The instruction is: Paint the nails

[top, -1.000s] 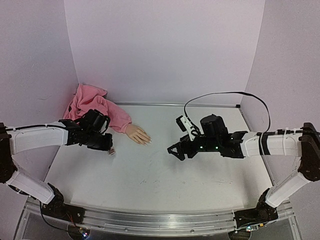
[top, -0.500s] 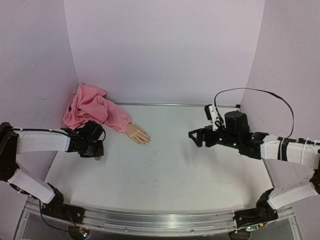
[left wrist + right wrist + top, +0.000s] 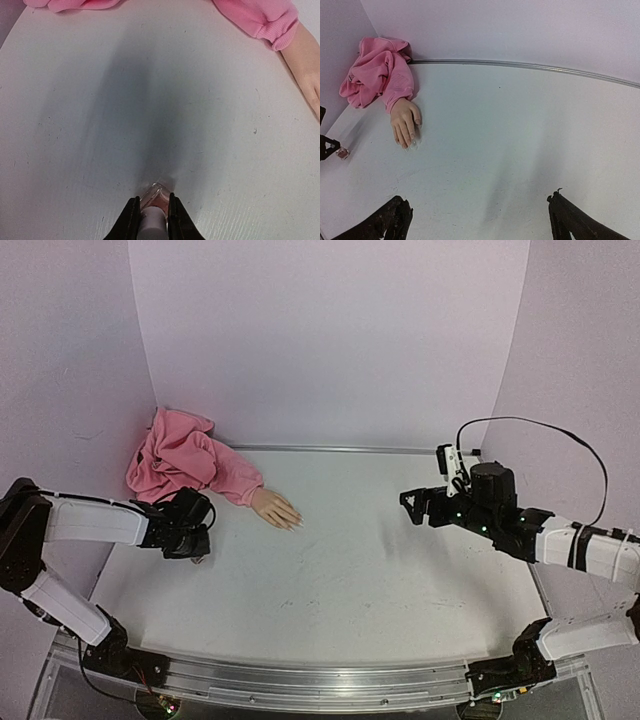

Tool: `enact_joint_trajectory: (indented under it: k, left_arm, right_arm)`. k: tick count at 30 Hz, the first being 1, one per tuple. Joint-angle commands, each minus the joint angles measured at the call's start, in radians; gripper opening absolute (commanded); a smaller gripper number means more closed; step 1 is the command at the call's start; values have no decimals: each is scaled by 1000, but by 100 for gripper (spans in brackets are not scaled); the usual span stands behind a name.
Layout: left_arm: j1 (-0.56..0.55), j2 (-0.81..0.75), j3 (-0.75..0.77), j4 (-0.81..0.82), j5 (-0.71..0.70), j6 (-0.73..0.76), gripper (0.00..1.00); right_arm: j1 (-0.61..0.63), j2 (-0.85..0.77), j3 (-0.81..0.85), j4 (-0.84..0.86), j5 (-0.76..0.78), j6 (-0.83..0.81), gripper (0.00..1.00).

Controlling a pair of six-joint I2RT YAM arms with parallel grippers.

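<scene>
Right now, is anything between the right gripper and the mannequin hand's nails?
Nothing visible: only bare table between the right gripper and the nails. The polish bottle is beyond the hand, clamped by the fingers of the left gripper.

1. The nails [image 3: 296, 525] are tiny pale tips on the finger ends of a flesh-coloured mannequin hand [image 3: 274, 507].
2. The hand lies flat, back up, on the white table [image 3: 350, 570], with its fingers close together.
3. The nails face the table's middle, away from the pink sleeve [image 3: 190, 460] bunched in the far left corner.
4. In the right wrist view the nails [image 3: 406, 146] look faintly glossy; they are too small to show any coat of colour.
</scene>
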Motion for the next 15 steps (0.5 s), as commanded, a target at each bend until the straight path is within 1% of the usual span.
enact_joint_trajectory:
  k: [1, 3, 5, 6, 10, 13, 15]
  left_arm:
    - [3, 21, 2, 22, -16, -24, 24]
    - [3, 13, 1, 22, -16, -19, 32]
    - [3, -4, 7, 21, -11, -6, 43]
    - [3, -19, 11, 19, -8, 1, 51]
    - [4, -87, 48, -3, -11, 50, 68]
    - [12, -155, 88, -9, -17, 125, 78]
    - [27, -205, 113, 11, 0, 197, 82]
  right_arm:
    - [-21, -47, -18, 16, 21, 12, 98]
    - [-37, -56, -21, 16, 17, 13, 98]
    - [-58, -67, -30, 16, 13, 17, 98]
    - [-74, -71, -33, 14, 12, 20, 98]
    - [-131, -90, -42, -6, 14, 30, 98]
    - [-178, -108, -37, -35, 29, 35, 98]
    - [-208, -121, -29, -62, 48, 35, 98]
